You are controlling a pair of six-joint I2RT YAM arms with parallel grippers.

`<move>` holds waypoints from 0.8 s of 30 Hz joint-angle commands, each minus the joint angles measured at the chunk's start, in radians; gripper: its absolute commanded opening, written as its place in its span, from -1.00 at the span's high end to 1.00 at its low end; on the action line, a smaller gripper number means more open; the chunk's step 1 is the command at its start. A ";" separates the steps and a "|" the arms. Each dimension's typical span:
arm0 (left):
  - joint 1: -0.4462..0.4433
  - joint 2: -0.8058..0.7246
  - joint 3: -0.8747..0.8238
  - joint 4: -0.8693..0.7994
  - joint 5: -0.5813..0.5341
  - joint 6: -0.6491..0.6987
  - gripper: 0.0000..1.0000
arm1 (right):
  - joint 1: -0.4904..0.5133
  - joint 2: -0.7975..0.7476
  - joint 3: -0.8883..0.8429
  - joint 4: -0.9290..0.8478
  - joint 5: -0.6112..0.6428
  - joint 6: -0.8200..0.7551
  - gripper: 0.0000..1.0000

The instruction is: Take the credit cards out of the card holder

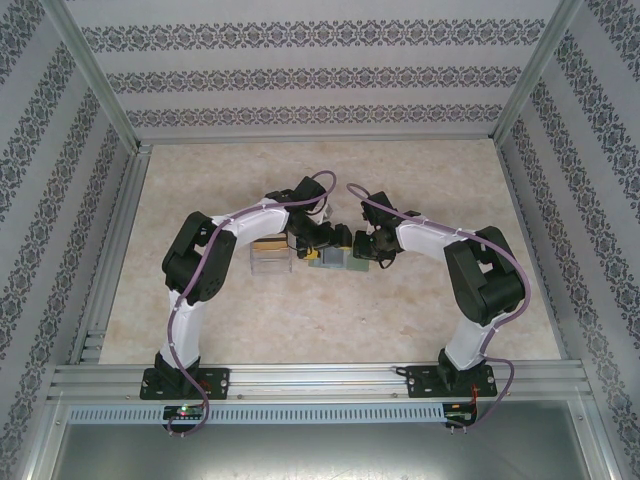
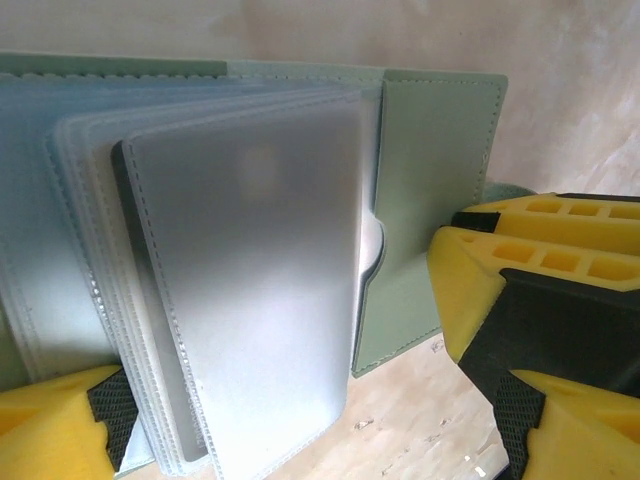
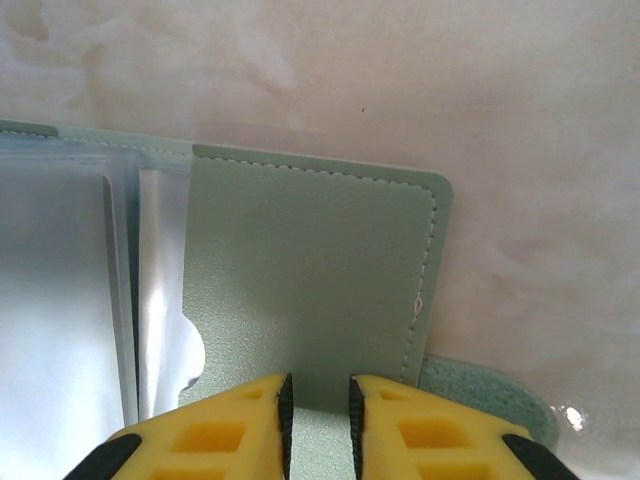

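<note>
The card holder (image 1: 331, 258), a grey-green wallet, lies open on the table between both arms. Its frosted clear sleeves (image 2: 250, 280) fan up from the green panel (image 2: 430, 170). The credit cards are hidden; only a dark edge shows behind the front sleeve. My left gripper (image 2: 260, 340) is open wide around the sleeves, one yellow finger (image 2: 50, 420) low on the left and the other (image 2: 470, 290) well clear on the right. My right gripper (image 3: 318, 395) hovers over the panel's (image 3: 310, 270) near edge, its jaws a narrow gap apart with nothing pinched between them.
A clear plastic box (image 1: 271, 257) with an orange-and-black card stands just left of the holder, beside my left gripper (image 1: 316, 240). The holder's strap tab (image 3: 495, 400) sticks out on the right. Patterned walls and metal rails (image 1: 300, 380) enclose the marble-look table (image 1: 420, 320).
</note>
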 commanded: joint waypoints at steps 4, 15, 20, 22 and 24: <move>-0.017 0.012 0.008 0.068 0.084 0.014 -0.87 | -0.009 0.023 -0.020 0.015 -0.022 0.020 0.49; -0.016 0.011 0.013 0.061 0.083 0.016 -0.93 | -0.008 0.021 -0.017 0.011 -0.020 0.020 0.49; -0.015 0.006 0.013 0.062 0.086 0.020 -0.99 | -0.010 0.020 -0.013 0.008 -0.019 0.020 0.46; -0.014 0.009 0.013 0.067 0.093 0.017 -0.99 | -0.010 0.015 -0.015 0.007 -0.014 0.023 0.42; -0.014 0.011 0.009 0.076 0.098 0.013 -0.99 | -0.012 0.006 -0.021 0.011 -0.011 0.027 0.37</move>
